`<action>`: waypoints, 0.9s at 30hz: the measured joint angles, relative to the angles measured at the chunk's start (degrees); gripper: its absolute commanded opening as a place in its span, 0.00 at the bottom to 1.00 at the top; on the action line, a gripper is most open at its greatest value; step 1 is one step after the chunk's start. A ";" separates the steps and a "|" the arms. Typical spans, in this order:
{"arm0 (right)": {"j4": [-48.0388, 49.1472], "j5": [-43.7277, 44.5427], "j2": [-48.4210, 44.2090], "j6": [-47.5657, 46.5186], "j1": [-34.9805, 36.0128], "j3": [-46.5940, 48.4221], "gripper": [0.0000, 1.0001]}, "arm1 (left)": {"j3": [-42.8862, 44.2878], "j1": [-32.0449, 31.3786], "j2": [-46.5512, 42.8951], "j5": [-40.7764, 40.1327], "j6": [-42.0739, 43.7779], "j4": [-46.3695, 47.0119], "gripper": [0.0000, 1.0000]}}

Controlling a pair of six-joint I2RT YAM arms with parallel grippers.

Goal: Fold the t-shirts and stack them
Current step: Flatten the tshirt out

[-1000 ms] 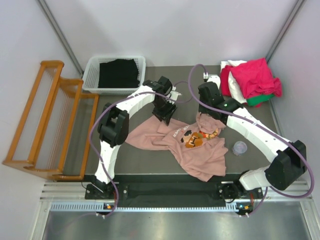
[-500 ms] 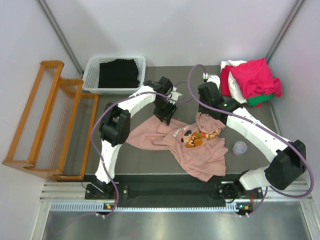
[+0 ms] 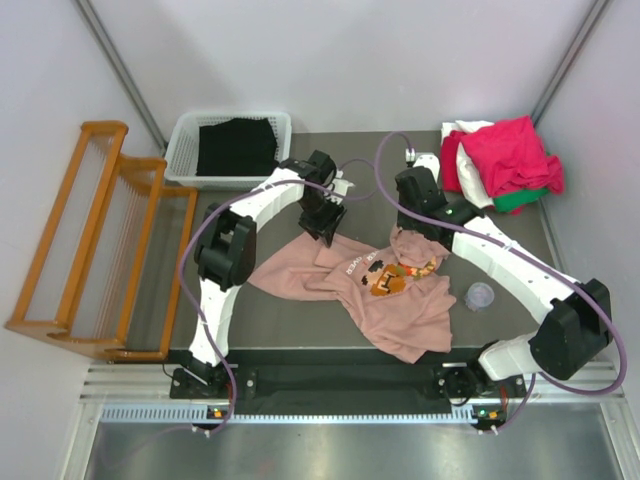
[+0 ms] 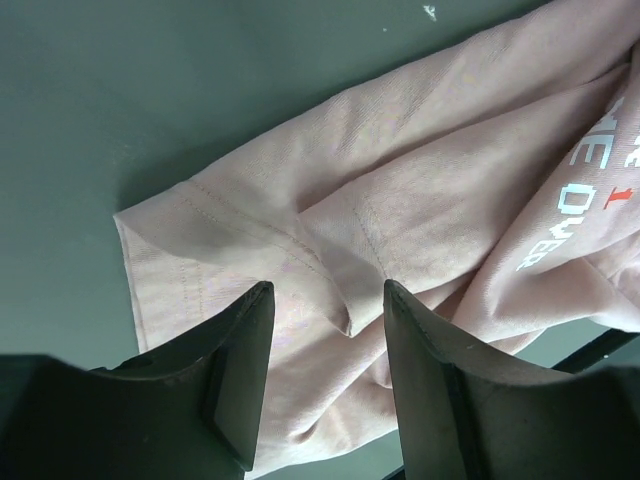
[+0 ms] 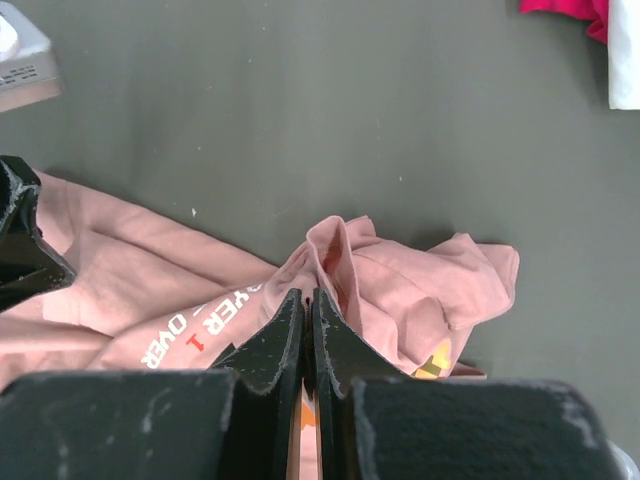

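Note:
The dusty-pink t-shirt (image 3: 390,300) lies crumpled on the dark table, its white lettering and pixel figures facing up. My left gripper (image 3: 322,228) is open just above the shirt's far-left part; in the left wrist view a sleeve seam (image 4: 340,270) lies between the open fingers. My right gripper (image 3: 410,237) is shut on a pinched ridge of the pink t-shirt (image 5: 345,255) near the collar. A pile of crimson-pink (image 3: 510,150), white (image 3: 462,132) and green (image 3: 525,198) shirts sits at the far right corner.
A white basket (image 3: 185,150) holding black cloth stands at the far left. A wooden rack (image 3: 95,240) stands off the table's left side. A small clear cup (image 3: 481,295) sits by the right arm. The left arm's white wrist camera (image 5: 20,60) shows in the right wrist view.
My left gripper has shifted slightly left and back over the shirt's far edge. The right gripper and the shirt have barely moved.

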 measured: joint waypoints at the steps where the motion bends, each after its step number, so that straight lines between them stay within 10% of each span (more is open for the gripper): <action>1: -0.02 0.00 0.00 0.00 0.00 0.00 0.00 | 0.00 0.22 0.00 0.13 -0.07 0.00 0.52; 12: 0.02 -0.02 0.00 0.02 -0.02 0.00 0.00 | -1.44 -0.92 0.00 2.38 -0.07 -0.07 0.52; 19: 0.02 -0.04 0.00 0.02 -0.02 0.00 0.00 | -3.04 -1.55 0.00 2.62 0.11 -0.07 0.29; 22: 0.02 -0.13 0.00 0.02 -0.02 0.00 0.00 | -3.08 -1.55 0.00 2.56 -0.22 -0.07 0.00; 27: 0.02 -0.52 0.02 0.04 -0.02 0.00 0.00 | -3.04 -1.53 -0.02 1.53 -0.07 -0.04 0.00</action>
